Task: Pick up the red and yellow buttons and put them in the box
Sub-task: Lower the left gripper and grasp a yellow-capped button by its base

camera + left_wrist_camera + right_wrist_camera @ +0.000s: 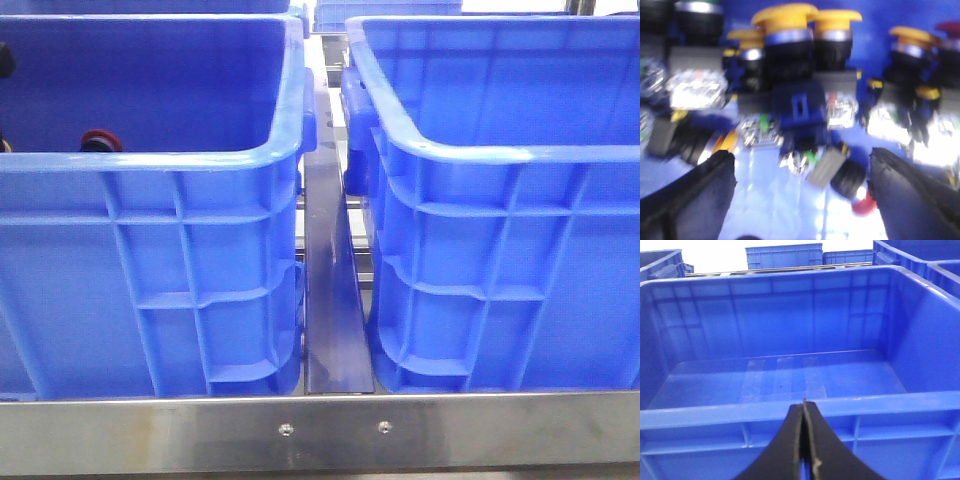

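Front view: two large blue ribbed plastic crates with thick rolled rims stand side by side on a brushed-metal counter (320, 432). The left-hand blue crate (200, 270) and the right-hand blue crate (500, 270) are both cut off at the frame edges. A dark metal divider strip (335, 300) runs between them. Two screw heads sit in the counter's front rail. Only a dark bit of the left gripper appears in this view, at the far left edge. The near wall of the left-hand crate hides most of its contents; only one red cap (100, 140) and a small tan part at the far left edge show above the rim.

Left wrist view: the picture is blurred. The left gripper (802, 195) has its jaws wide apart and empty, just above a heap of push buttons on the blue crate floor. A large yellow-orange mushroom-cap button on a dark body (785, 20) stands upright in the heap, with further yellow caps beside it. A small red-capped button (864, 205) lies close to one dark finger (910, 190). Clear and blue contact blocks cannot be made out in detail.

Right wrist view: the right gripper (804, 440) has its jaws pressed together, holding nothing, just outside the near rim of a crate with pale reflections on its floor. More blue crates (785, 256) stand behind. No legible writing appears in any view.
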You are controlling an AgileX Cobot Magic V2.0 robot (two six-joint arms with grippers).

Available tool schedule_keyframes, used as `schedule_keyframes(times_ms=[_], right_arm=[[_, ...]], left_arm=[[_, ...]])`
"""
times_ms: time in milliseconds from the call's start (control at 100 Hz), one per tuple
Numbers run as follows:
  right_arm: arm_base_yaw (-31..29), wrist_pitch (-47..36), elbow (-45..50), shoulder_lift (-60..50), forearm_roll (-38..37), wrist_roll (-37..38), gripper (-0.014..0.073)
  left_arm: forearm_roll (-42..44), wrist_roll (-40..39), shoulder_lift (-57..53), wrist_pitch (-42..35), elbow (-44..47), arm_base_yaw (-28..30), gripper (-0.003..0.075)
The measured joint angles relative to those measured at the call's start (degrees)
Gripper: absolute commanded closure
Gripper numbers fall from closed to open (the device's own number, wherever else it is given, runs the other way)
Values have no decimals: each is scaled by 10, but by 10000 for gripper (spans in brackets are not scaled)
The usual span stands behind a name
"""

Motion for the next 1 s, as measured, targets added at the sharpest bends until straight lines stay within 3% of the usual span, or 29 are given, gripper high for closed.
schedule_keyframes(times_ms=[170, 330, 640, 1000], right_arm=[[0, 0, 0, 0, 0, 0, 651], [0, 0, 0, 0, 0, 1, 651], [0, 0, 0, 0, 0, 1, 651], [0, 0, 0, 0, 0, 0, 651]], left_arm=[[-12, 0, 29, 0, -15, 0, 200], [-13, 0, 38, -1, -16, 0, 252], [-12, 0, 39, -8, -17, 0, 542], [-26, 23, 21, -15, -18, 0, 552]])
